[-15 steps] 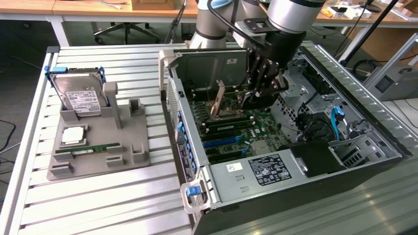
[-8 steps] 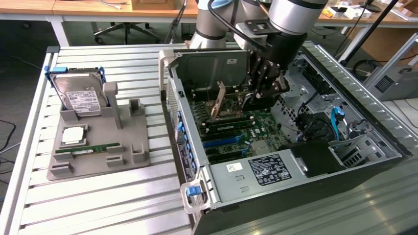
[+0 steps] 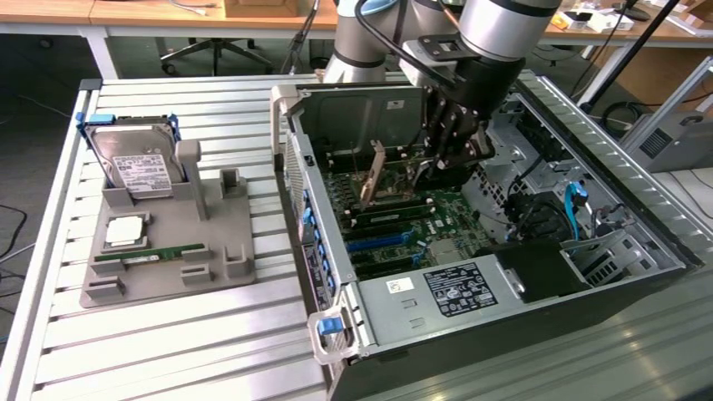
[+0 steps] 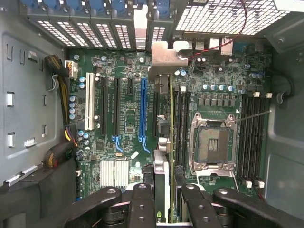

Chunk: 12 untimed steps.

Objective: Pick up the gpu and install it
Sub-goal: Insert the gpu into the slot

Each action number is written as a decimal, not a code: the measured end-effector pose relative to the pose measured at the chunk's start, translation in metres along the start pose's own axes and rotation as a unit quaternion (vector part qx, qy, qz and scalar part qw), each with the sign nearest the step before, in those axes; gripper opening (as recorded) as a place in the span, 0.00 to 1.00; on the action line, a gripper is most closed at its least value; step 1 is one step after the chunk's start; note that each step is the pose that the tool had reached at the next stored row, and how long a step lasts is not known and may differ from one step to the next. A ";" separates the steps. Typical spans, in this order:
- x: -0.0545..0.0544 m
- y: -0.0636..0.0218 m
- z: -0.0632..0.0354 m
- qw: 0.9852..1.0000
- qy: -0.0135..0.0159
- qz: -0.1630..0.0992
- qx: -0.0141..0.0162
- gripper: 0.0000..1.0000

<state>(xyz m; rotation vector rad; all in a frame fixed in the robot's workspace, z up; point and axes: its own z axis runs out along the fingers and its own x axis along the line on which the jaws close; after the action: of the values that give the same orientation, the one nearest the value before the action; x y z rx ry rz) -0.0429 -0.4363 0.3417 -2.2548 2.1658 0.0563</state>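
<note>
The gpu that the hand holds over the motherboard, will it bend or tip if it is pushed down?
Probably stiff: the gpu shows as a straight thin edge, without sag, with a metal bracket at one end. Likely light for its length, being a thin board. It might tip sideways, since it stands on edge in the hand.

Gpu (image 3: 378, 172) (image 4: 171, 142) upright, edge-on, inside case above motherboard slots.
</note>
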 end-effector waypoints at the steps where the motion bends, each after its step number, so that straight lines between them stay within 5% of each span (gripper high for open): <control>1: 0.000 0.0000 0.0001 1.000 0.000 0.000 0.000 0.27; 12: 0.002 0.0001 0.0003 1.000 0.000 0.000 0.000 0.27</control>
<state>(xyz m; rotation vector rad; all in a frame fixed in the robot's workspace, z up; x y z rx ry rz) -0.0429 -0.4386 0.3413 -2.2548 2.1658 0.0563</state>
